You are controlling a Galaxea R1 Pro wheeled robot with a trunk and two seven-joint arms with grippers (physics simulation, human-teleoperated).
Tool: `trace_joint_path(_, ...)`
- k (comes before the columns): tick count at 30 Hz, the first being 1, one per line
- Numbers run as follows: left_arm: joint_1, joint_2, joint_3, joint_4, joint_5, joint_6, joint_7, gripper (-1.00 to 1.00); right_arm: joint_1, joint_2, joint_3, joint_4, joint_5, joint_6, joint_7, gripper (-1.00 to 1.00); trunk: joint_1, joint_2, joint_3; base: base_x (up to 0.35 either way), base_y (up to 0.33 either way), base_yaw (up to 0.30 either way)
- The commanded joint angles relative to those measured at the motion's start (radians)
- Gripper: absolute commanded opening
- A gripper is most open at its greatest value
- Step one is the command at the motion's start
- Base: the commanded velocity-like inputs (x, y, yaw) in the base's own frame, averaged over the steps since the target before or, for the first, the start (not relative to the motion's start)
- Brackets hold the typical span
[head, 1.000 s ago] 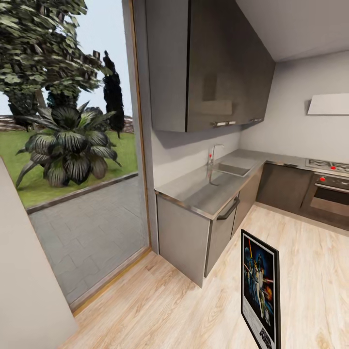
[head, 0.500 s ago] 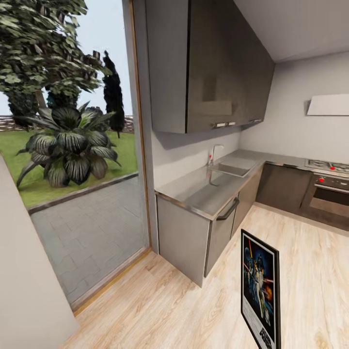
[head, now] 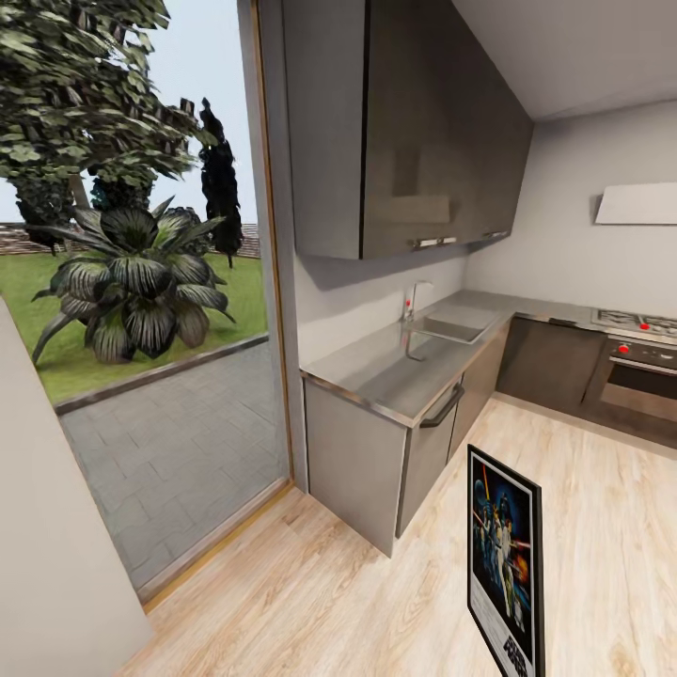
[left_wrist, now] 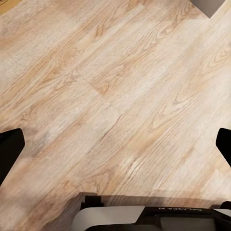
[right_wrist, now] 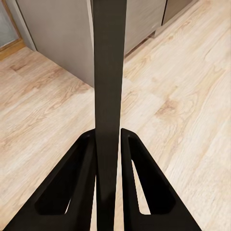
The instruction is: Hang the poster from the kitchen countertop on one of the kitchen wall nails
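Holding the poster [head: 505, 564] upright in the right pincer [right_wrist: 109, 144], seen edge-on as a dark strip running straight up between the two black fingers [right_wrist: 84, 159], which are pressing on it from either side. Carrying it low over the pale wooden floor [head: 310, 602], off the kitchen countertop [head: 395, 371], which is lying well ahead of the pincer and up to one side, with its sink [head: 449, 329] and tap [head: 412, 299] further along.

Judging the poster to be thin, stiff and light, with smooth faces likely to slip; pinching a short stretch of the frame edge, so probably swinging or twisting if moved fast. Gripping nearer the middle of a side likely steadier.

Hanging the left pincer [left_wrist: 115, 144] spread wide over bare floorboards, holding nothing, fingertips [left_wrist: 9, 144] far apart.

No wall nails showing.
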Motion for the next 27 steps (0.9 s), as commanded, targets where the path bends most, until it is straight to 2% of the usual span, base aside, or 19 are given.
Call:
trace_joint_path(1, 0.001, 0.000, 0.003, -0.001, 0.000, 0.000, -0.006, 1.00, 0.001, 0.000, -0.002, -0.001, -0.012, 0.001, 0.011, -1.00, 0.000, 0.000, 0.000, 0.000, 0.000, 0.000)
trace_joint_path(27, 0.001, -0.001, 0.004, -0.002, 0.001, -0.001, -0.006, 1.00, 0.001, -0.001, 0.000, -0.002, -0.012, -0.002, 0.012, -1.00, 0.000, 0.000, 0.000, -0.001, -0.004, 0.000)
